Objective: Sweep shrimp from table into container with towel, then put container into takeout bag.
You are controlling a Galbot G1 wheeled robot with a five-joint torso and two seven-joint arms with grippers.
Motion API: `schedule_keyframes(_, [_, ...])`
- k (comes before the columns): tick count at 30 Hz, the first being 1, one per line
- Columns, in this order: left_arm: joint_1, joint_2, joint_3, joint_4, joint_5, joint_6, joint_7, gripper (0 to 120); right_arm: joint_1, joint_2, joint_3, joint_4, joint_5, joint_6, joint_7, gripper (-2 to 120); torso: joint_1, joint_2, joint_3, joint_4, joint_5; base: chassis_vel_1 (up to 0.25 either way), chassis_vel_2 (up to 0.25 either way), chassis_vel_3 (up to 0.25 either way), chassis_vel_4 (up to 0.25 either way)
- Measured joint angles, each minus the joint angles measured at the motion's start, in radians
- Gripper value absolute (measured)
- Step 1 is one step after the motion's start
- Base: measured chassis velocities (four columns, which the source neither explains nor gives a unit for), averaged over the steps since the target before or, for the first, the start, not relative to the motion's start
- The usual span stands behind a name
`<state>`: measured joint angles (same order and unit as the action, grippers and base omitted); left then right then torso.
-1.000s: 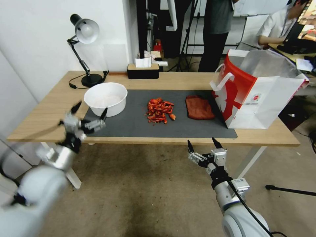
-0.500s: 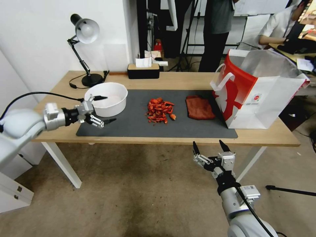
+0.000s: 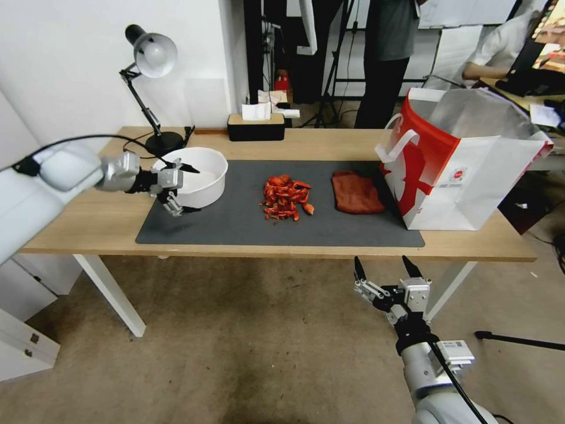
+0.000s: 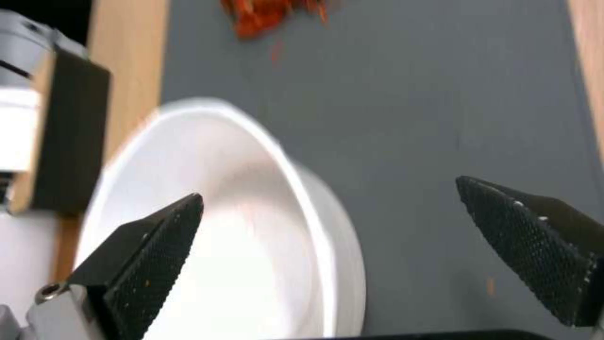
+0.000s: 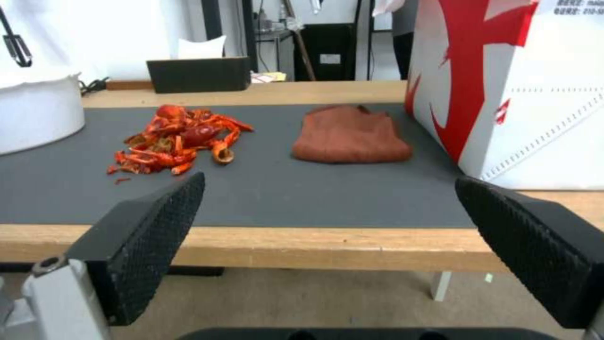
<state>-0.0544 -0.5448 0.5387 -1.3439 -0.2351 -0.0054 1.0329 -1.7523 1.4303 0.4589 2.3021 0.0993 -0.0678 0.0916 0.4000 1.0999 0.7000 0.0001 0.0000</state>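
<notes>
Left tool (image 3: 187, 189) wide open, empty, straddling near rim of bowl (image 3: 203, 171) on worktop (image 3: 82, 206) left. Bowl light, stiff, slick: pinch rim. Right tool (image 3: 384, 271) open, empty, in front of worktop edge.

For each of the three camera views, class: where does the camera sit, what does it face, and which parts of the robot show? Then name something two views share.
Head view: high on the robot, facing down at the table; both arms show, left pincer open at the container, right pincer open in front of the table edge.
Left wrist view: on the left arm, looking at the container; open fingertips show.
Right wrist view: low before the table, facing the shrimp, towel and takeout bag.
Shared: the shrimp show in all three.
</notes>
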Motion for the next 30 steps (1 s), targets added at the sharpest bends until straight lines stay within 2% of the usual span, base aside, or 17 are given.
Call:
schedule_keyframes(4, [-0.043, -0.016, 0.035, 0.035, 0.044, -0.005, 0.038, 100, -0.001, 0.005, 0.0, -0.003, -0.001, 0.005, 0.001, 100, 0.0, 0.0, 0.0, 0.0002, 0.0001, 0.0, 0.0, 0.0, 0.0])
schedule_keyframes(6, [-0.089, -0.052, 0.068, 0.09, 0.113, -0.026, 0.097, 100, -0.001, 0.01, -0.001, -0.009, -0.001, 0.01, 0.001, 100, 0.0, 0.0, 0.0, 0.0, 0.0, 0.0, 0.0, 0.0, 0.0])
schedule_keyframes(8, [-0.1, -0.064, 0.073, 0.11, 0.132, -0.034, 0.115, 100, 0.0, 0.011, -0.001, -0.01, -0.001, 0.011, 0.002, 100, 0.0, 0.0, 0.0, -0.0001, 0.0, 0.0, 0.0, 0.0, 0.0])
schedule_keyframes(10, [-0.123, -0.106, 0.08, 0.167, 0.193, -0.059, 0.175, 100, 0.001, 0.012, -0.002, -0.02, -0.001, 0.02, 0.007, 100, 0.0, 0.0, 0.0, -0.0001, 0.0001, 0.0, 0.0, 0.0, 0.0])
schedule_keyframes(15, [-0.136, -0.135, 0.093, 0.197, 0.21, -0.071, 0.195, 100, -0.001, 0.011, 0.002, -0.029, -0.001, 0.029, 0.007, 100, 0.0, 0.0, 0.0, 0.0, 0.0, 0.0, 0.0, 0.0, 0.0])
schedule_keyframes(18, [-0.146, -0.169, 0.108, 0.228, 0.236, -0.087, 0.237, 100, 0.003, 0.011, 0.007, -0.038, 0.0, 0.037, 0.007, 100, 0.0, 0.0, 0.0, 0.0, 0.0001, 0.0, 0.0, 0.0, 0.0])
schedule_keyframes(21, [-0.149, -0.179, 0.111, 0.24, 0.248, -0.093, 0.245, 100, 0.005, 0.011, 0.008, -0.039, 0.001, 0.038, 0.007, 100, 0.0, 0.0, 0.0, 0.0, 0.0001, 0.0, 0.0, 0.0, 0.0])
schedule_keyframes(24, [-0.166, -0.23, 0.119, 0.301, 0.275, -0.117, 0.271, 86, 0.011, 0.013, 0.01, -0.039, 0.003, 0.043, 0.01, 100, 0.0, 0.0, 0.0, 0.0, 0.0001, 0.0, 0.0, 0.0, 0.0])
schedule_keyframes(25, [-0.166, -0.23, 0.119, 0.301, 0.275, -0.117, 0.271, 86, 0.011, 0.013, 0.01, -0.039, 0.003, 0.043, 0.01, 100, 0.0, 0.0, 0.0, 0.0, 0.0001, 0.0, 0.0, 0.0, 0.0])
schedule_keyframes(27, [-0.178, -0.268, 0.116, 0.348, 0.275, -0.138, 0.303, 74, 0.013, 0.014, 0.013, -0.04, 0.004, 0.049, 0.011, 100, 0.0, 0.0, 0.0, -0.0004, 0.0002, 0.0, 0.0, 0.0, 0.0])
schedule_keyframes(28, [-0.178, -0.268, 0.116, 0.348, 0.275, -0.138, 0.303, 74, 0.013, 0.014, 0.013, -0.04, 0.004, 0.049, 0.011, 100, 0.0, 0.0, 0.0, -0.0004, 0.0002, 0.0, 0.0, 0.0, 0.0])
schedule_keyframes(30, [-0.183, -0.281, 0.115, 0.373, 0.275, -0.146, 0.317, 66, 0.014, 0.014, 0.02, -0.04, 0.007, 0.05, 0.011, 100, 0.0, 0.0, 0.0, -0.0006, 0.0001, 0.0, 0.0, 0.0, 0.0])
